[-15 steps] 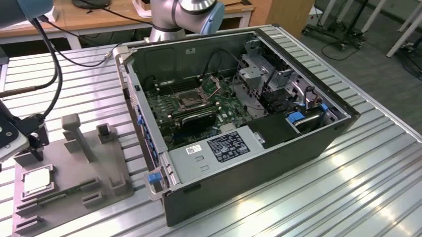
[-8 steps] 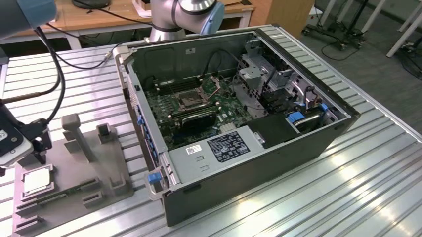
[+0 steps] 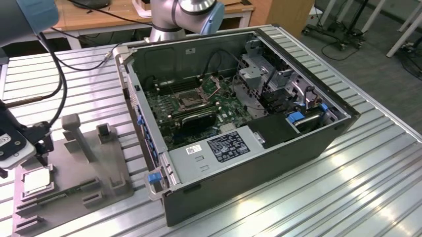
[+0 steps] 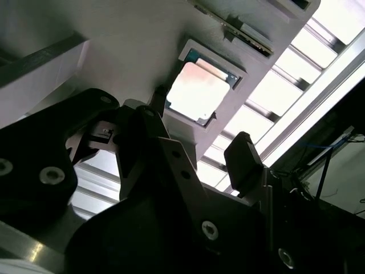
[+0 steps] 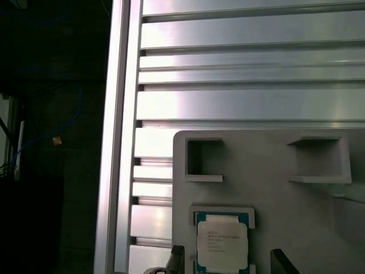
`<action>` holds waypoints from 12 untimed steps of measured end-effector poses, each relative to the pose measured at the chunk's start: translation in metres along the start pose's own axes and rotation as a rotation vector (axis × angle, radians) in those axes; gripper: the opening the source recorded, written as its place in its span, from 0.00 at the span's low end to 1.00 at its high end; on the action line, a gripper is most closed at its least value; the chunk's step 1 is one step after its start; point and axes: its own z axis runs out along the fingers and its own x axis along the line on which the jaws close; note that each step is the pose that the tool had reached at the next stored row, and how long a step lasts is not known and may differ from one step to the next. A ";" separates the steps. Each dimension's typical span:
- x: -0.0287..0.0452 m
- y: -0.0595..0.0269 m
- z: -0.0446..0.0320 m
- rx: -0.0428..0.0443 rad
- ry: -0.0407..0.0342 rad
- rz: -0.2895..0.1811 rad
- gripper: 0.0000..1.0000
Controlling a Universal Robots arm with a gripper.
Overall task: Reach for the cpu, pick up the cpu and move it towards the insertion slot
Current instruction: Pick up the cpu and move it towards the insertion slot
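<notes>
1. Slatted aluminium counter is carrying everything. At the exterior view's left, the gripper is hovering over a grey fixture plate.
2. Its fingers are standing spread and released, grasping nothing, on either side of the cpu.
3. The cpu is lying flat in a square recess of the plate.
4. Farther right, the insertion slot is sitting inside the open computer case, well apart from the cpu.

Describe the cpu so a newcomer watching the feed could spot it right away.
Find the grey fixture plate at the exterior view's left, beside the open computer case. The cpu lies flat in a square pocket there: a silvery-white square, unlike the long green memory stick beside it.
</notes>
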 end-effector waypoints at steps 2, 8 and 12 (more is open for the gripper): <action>0.0000 -0.0001 0.0011 -0.0001 0.0000 0.000 0.68; 0.0000 -0.0001 0.0017 -0.0001 0.0000 0.000 0.68; 0.0000 -0.0001 0.0017 -0.0001 0.0000 0.000 0.68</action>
